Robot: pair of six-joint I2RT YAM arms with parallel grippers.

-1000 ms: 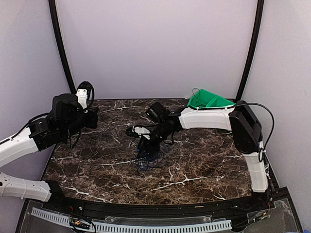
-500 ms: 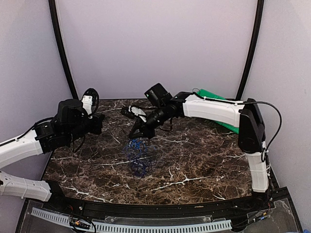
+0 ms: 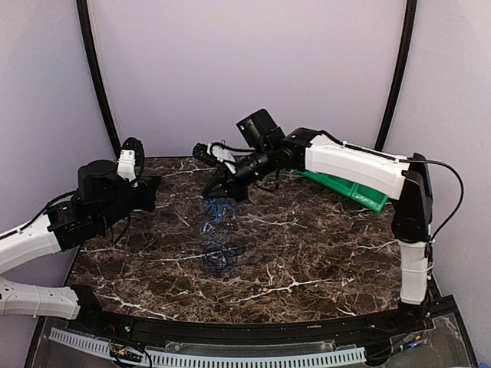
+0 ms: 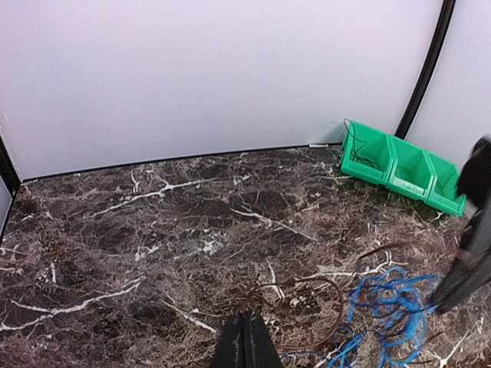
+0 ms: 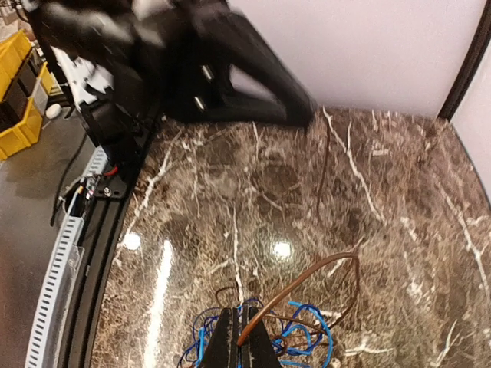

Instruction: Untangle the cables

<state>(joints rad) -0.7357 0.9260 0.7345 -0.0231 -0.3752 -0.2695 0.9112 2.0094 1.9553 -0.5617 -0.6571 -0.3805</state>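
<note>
My right gripper (image 3: 217, 192) is up over the back middle of the table (image 3: 330, 253), jaws pinched together on the top of the cables (image 3: 218, 230). From there the blue strands hang in a loose string down to a small heap lying on the marble nearer the arms. On the right wrist view the fingers (image 5: 230, 346) are closed with a brown wire (image 5: 307, 280) coming out between them and arching away to the right, blue loops bunched round the tips. I think the blue strands are caught in the pinch too, but that corner of the view is too cramped to be sure.

My left gripper (image 3: 152, 192) hovers over the table's left side, well apart from the cables. Its wrist view shows the jaws pressed together with nothing between them. From that camera the blue tangle lies low on the right, and the green bin (image 4: 399, 169) sits at the far right corner against the wall.
</note>
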